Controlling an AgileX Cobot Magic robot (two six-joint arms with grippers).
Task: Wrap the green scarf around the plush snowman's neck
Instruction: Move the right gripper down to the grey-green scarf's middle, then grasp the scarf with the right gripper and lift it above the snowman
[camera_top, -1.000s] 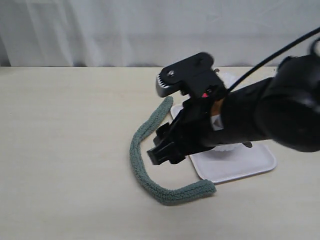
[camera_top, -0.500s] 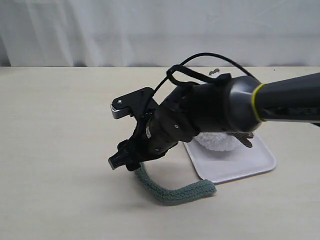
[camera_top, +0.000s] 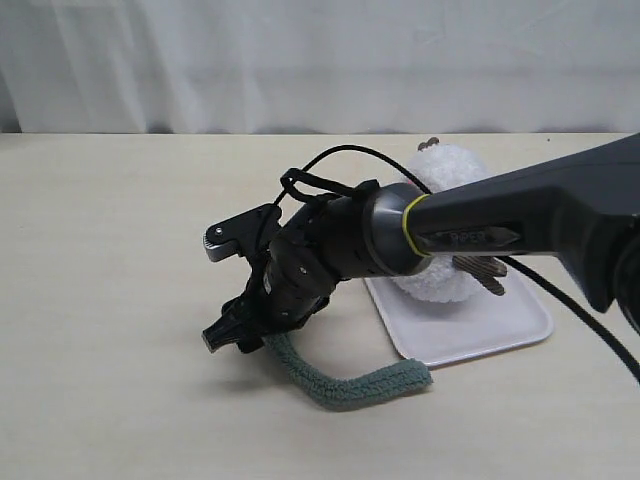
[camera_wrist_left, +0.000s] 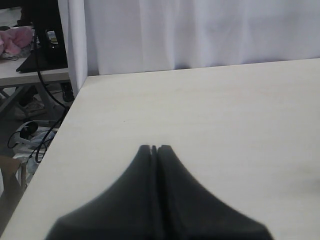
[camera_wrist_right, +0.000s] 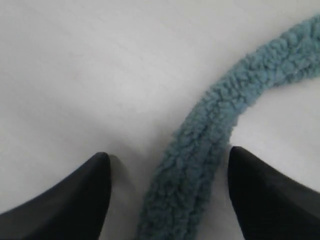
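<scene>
Tabletop (camera_top: 120, 300): green scarf (camera_wrist_right: 200, 145) was seen betw. spread tips of R gripper (camera_wrist_right: 167, 165), long axis across closing line; L gripper (camera_wrist_left: 154, 148) pressed together.

right claw (camera_wrist_right: 167, 152): spread wide, nothing gripped | green scarf (camera_wrist_right: 210, 115): fuzzy strip lying on the table (camera_wrist_right: 75, 65), curving in between the two dark tips, close beside one, apart from the other | table: pale, smooth

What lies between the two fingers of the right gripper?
A stretch of the green scarf, lying on the table between the open fingers of the right gripper. The right wrist view shows this plainly.
</scene>
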